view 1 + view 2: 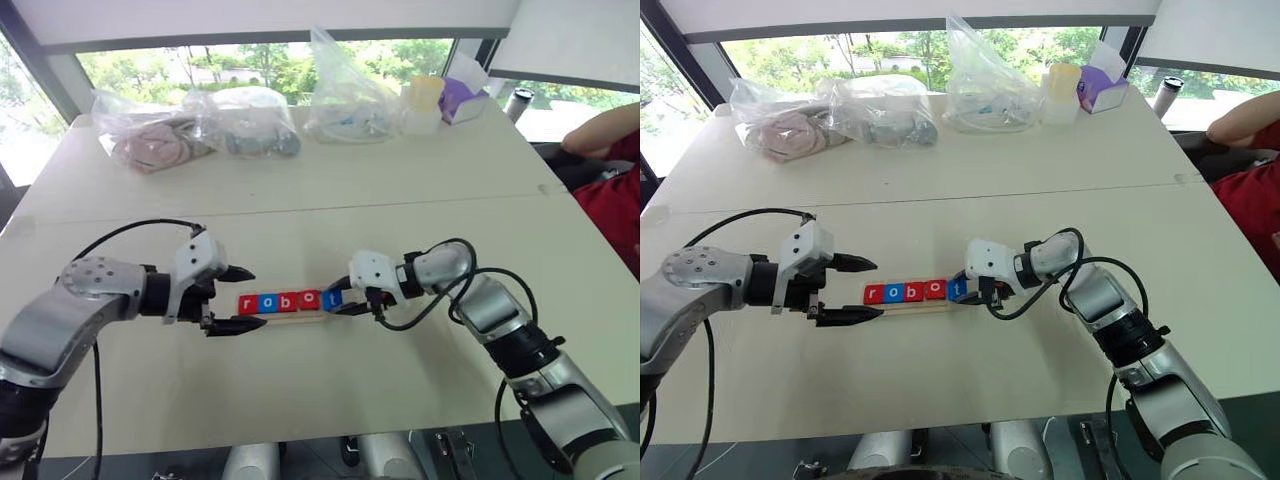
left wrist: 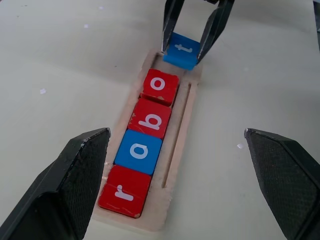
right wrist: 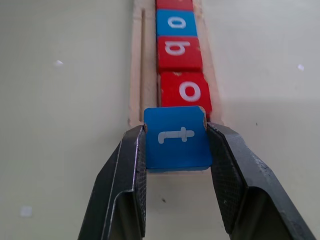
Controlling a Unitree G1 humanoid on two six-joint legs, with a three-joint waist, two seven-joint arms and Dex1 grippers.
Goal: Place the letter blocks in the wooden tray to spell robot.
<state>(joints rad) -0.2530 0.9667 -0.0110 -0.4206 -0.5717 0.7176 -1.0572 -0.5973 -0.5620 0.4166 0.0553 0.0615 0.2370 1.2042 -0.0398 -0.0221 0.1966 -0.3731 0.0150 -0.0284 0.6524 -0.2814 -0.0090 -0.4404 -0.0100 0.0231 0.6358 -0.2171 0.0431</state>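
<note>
I am looking down over a pale tabletop [image 1: 330, 200]. Near the centre of the head camera frame, slightly below the middle, lies the long narrow tray of pale wood [image 1: 300, 317], running left to right. Four small flat square letter blocks sit in it in a touching row: a red r [image 1: 248, 304], a blue o [image 1: 269, 302], a red b [image 1: 289, 301] and a red o [image 1: 311, 298].

My right gripper [image 1: 341, 306] comes in from the right half of the frame, pointing left. Its two black fingers [image 3: 125, 185] are clamped on the opposite edges of the fifth block, a blue square with a white t [image 3: 176, 136]. That block is at the tray's right end, just beside the last red o, tilted, with one edge above the tray's end rim. I cannot tell whether it touches the wood.

My left gripper [image 1: 234, 298] is at centre left, pointing right at the tray's left end, with its fingers spread wide and nothing between them. It stands just clear of the r.

Along the upper edge, clear plastic bags [image 1: 195, 128] with soft contents lie on the table's far side. A person's arm in a red sleeve [image 1: 612, 190] shows at the right edge.
</note>
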